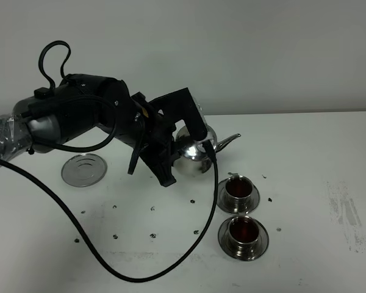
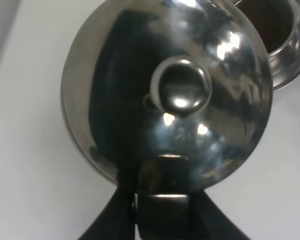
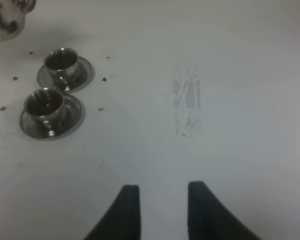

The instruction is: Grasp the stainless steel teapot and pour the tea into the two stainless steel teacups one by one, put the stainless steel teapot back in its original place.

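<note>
My left gripper (image 1: 178,145) is shut on the loop handle of the stainless steel teapot (image 1: 194,152), which is held roughly upright in the air with its spout pointing right, just left of the far teacup (image 1: 239,189). The near teacup (image 1: 243,231) sits in front of it. Both hold dark tea and stand on saucers. The flat steel disc (image 1: 83,169) lies bare at the left. The left wrist view shows the teapot's lid (image 2: 140,100), my left gripper (image 2: 162,202) on the handle, and one cup (image 2: 277,35). My right gripper (image 3: 162,200) is open and empty, away from the cups (image 3: 61,62) (image 3: 44,106).
A black cable (image 1: 110,256) from the left arm loops across the table's front. Dark specks (image 1: 153,234) dot the table around the cups and disc. A grey scuff mark (image 1: 348,213) lies at the right; it also shows in the right wrist view (image 3: 187,107).
</note>
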`<state>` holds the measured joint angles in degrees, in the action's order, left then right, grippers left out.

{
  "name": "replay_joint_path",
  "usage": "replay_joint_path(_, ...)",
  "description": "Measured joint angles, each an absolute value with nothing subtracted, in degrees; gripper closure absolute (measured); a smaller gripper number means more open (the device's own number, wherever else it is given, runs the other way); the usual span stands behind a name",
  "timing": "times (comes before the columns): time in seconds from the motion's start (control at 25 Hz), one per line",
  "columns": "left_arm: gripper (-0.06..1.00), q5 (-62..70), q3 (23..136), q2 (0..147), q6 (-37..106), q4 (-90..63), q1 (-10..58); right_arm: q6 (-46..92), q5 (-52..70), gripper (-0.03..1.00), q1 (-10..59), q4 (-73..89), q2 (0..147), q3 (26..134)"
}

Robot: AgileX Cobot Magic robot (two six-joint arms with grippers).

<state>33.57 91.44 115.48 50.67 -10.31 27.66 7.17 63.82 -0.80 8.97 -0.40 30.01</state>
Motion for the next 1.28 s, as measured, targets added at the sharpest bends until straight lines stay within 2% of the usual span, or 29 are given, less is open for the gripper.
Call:
replay_joint_path(0.16,0.70,32.52,88.44,115.48,46.17,-15.25,26.20,7.17,63.82,0.75,-0.80,8.97,-0.40,30.01)
replay_joint_path(0.56,0.70,29.20,86.35,116.46,34.61,-15.98,26.03,7.17,63.82,0.75,-0.80,8.97,-0.40,30.01)
replay_joint_path(1.28,0.70,25.43,86.04,120.40,34.47,-16.27,26.03,7.17,63.82,0.75,-0.80,8.97,-0.40,30.01)
